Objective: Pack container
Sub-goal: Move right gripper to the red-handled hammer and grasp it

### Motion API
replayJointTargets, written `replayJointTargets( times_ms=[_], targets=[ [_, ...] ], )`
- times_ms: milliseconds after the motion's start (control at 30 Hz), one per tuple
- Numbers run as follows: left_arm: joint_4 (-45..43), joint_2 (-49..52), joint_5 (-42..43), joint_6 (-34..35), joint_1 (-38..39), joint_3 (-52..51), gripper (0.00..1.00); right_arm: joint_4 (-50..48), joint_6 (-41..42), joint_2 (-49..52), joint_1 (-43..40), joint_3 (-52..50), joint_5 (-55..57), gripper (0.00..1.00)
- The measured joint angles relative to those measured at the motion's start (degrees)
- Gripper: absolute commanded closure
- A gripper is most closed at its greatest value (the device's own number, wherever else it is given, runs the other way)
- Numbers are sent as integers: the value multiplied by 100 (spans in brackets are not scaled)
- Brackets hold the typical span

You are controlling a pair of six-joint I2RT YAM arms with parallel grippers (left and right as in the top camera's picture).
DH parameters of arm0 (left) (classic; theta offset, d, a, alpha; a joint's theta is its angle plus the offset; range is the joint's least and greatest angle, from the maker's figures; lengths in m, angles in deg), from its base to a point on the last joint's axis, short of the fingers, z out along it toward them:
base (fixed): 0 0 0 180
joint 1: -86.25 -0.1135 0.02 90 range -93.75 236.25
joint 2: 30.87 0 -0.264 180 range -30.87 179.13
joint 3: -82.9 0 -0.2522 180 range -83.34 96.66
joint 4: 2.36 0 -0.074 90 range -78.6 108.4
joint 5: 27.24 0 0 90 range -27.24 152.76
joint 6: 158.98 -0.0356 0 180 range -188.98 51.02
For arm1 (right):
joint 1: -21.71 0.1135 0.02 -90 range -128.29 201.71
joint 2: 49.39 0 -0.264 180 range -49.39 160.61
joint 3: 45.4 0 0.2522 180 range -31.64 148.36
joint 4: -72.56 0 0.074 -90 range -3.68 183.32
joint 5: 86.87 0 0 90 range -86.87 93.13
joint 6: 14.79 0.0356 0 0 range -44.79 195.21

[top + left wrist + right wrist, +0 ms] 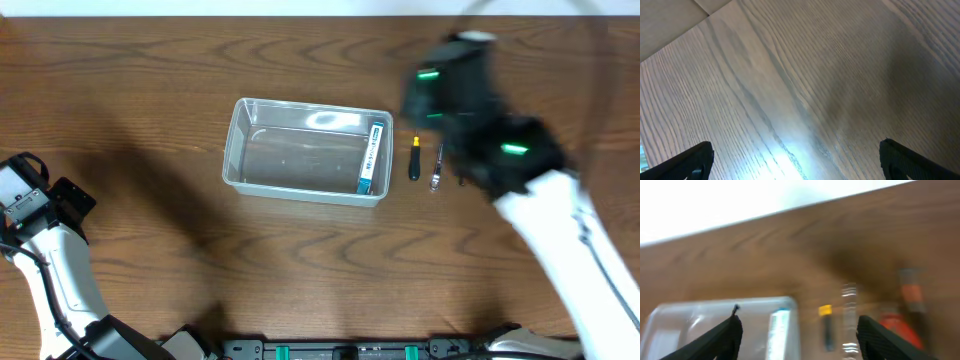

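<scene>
The clear rectangular container (300, 150) stands at the table's middle with a blue-and-white box (372, 158) lying along its right wall. In the right wrist view the container (700, 325) and the box (777, 330) sit low left. Right of it lie a small black-and-yellow screwdriver (414, 160) (826, 327) and a metal tool (438, 166) (849, 320). An orange-handled tool (902, 312) shows in the blurred right wrist view. My right gripper (797, 340) is open and empty above these tools. My left gripper (797, 160) is open and empty over bare wood at the far left.
The right arm (500, 150) hangs over the tools and hides what lies right of the metal tool in the overhead view. The left arm (40, 230) rests by the table's left edge. The table's far edge shows in the right wrist view.
</scene>
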Motion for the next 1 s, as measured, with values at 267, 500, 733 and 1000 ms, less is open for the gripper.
replayJointTargets(
  times_ms=[267,500,733,1000],
  targets=[
    [0,0,0,0,0,0,2,271,-682,385,-2225,-225,-61,16],
    [0,0,-2,-2,0,0,2,-505,-2286,1762,-3014,-348,-730,9],
    [0,0,0,0,0,0,2,-892,-3480,2833,-3303,-367,-1563,12],
    [0,0,-2,-2,0,0,2,-1012,-3504,3453,-3311,-378,-1906,23]
  ],
)
